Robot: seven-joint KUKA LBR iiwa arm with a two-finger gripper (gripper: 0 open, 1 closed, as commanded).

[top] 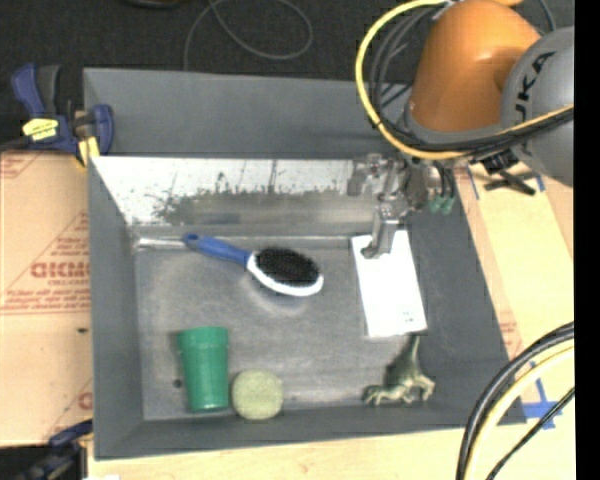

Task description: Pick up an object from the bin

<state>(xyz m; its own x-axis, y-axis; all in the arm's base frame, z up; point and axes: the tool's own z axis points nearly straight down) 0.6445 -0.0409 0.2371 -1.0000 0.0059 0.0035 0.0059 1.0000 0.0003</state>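
Note:
My gripper [380,240] hangs at the back right of the bin, just above the far end of a flat white box [392,293] that lies along the right side of the floor. To its left lies a hairbrush [280,269] with a blue handle and black bristles, head pointing right. Nothing shows in the gripper.
A green toy dinosaur [404,380] stands at the front right corner, below the white box. A green cup [204,368] lies at the front left with a pale yellow-green ball [256,394] touching its right side. The arm's orange cover and cables hang over the bin's back right corner.

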